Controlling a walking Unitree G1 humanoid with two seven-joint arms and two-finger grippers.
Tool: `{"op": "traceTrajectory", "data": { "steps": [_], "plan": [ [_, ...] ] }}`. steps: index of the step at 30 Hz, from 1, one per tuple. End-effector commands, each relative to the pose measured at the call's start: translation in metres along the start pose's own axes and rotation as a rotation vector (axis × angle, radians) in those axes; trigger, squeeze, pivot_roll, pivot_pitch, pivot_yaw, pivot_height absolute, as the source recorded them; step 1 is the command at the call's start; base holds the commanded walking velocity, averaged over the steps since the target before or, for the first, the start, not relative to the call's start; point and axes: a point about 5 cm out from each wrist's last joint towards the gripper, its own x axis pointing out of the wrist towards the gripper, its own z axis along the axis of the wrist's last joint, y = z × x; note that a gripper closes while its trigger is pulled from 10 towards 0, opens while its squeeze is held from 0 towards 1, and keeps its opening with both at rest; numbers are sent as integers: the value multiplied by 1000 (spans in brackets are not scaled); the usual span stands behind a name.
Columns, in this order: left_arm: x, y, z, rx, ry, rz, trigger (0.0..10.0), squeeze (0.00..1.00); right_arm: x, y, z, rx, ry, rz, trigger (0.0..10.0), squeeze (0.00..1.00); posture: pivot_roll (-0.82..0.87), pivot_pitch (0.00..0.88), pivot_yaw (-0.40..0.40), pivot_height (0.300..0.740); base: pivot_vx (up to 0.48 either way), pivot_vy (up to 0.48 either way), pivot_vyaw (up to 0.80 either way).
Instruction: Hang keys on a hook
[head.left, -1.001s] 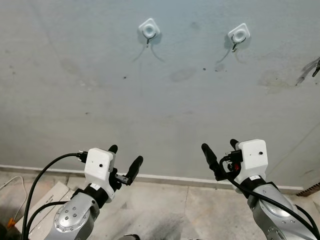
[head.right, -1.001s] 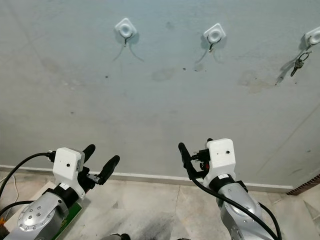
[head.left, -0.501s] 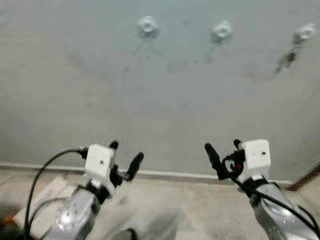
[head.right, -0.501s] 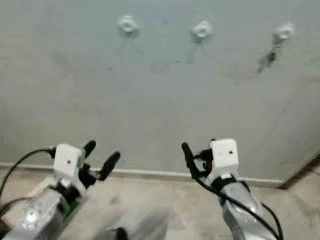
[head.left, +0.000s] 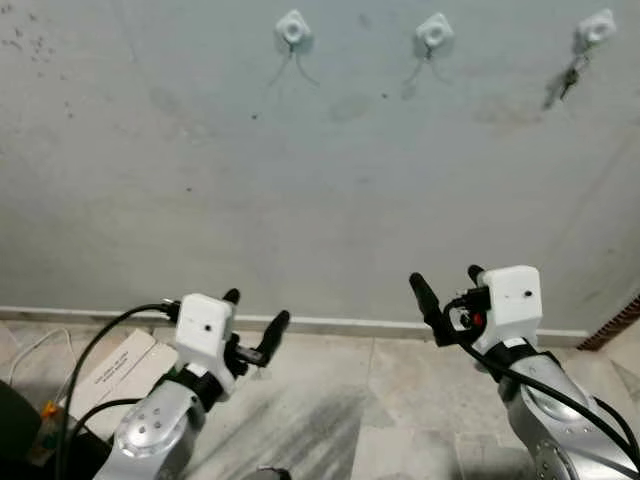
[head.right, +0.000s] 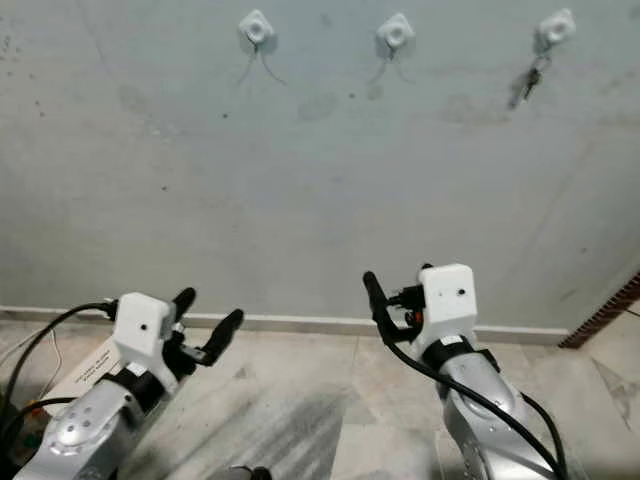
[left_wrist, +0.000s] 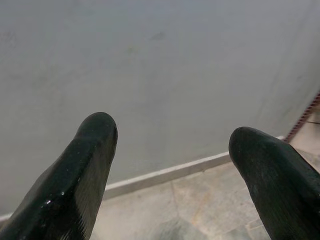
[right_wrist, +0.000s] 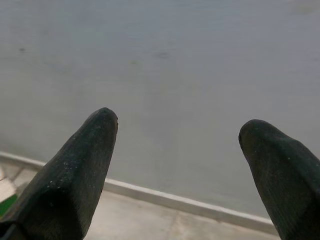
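i'm facing a pale grey wall (head.left: 320, 200) with three white hooks in a row near the top. going left to right: the left hook (head.left: 292, 28) is bare, the middle hook (head.left: 434, 31) is bare, and the right hook (head.left: 596, 29) has the keys (head.left: 568, 78) hanging from it, dangling just below and touching the wall. low on my left, a white box (head.left: 112, 366) lies on the tiled floor (head.left: 400, 400) beside a black cable (head.left: 90, 350) running to my left arm. my left gripper (head.left: 252, 325) is held up low in front of the wall, near the skirting strip (head.left: 330, 326), fingers spread wide and holding nothing; in the left wrist view the left fingers (left_wrist: 80, 175) are well apart with plain wall and floor between them. my right gripper (head.left: 446, 290) is raised at about the same height on the right, well below the hooks and well apart from the keys, fingers spread wide and holding nothing; in the right wrist view the right fingers (right_wrist: 75, 180) stand apart against the wall. at the far right edge a reddish-brown ribbed strip (head.left: 612, 333) sits at the foot of the wall.
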Motion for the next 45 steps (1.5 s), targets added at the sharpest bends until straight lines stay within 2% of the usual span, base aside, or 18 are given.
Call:
{"op": "traceTrajectory", "data": {
  "steps": [1, 6, 17, 24, 32, 37, 45],
  "plan": [
    [-1, 5, 0, 30, 9, 5, 10000, 0, 2, 4, 2, 8, -8, 9, 10000, 0, -42, 78, 37, 740, -262, 0, 0],
    [8, 17, 11, 51, -22, 26, 10000, 0, 10, 6, 6, 7, -26, 19, 10000, 0, -36, 80, 36, 740, -264, 0, 0],
    [15, 11, 6, 29, -28, 27, 10000, 0, 21, -3, 14, -6, -70, -22, 10000, 0, -70, 81, 45, 740, -231, 0, 0],
    [17, 1, 0, -34, -29, 5, 10000, 0, 20, 6, 10, -16, -52, -1, 10000, 0, -71, 85, 49, 740, 0, 0, -180],
    [27, 7, 4, -62, -48, 40, 10000, 0, 17, 8, 7, -5, -44, -5, 10000, 0, -76, 89, 47, 740, 0, 0, 0],
    [38, 7, 6, -79, -57, 44, 10000, 0, 21, 7, 10, -7, -55, -17, 10000, 0, -81, 91, 49, 740, 0, 0, -800],
    [44, 6, 2, -101, -50, 51, 10000, 0, 27, 5, 9, 20, -63, -51, 10000, 0, -97, 93, 61, 740, 0, 0, -800]
  ]
}}
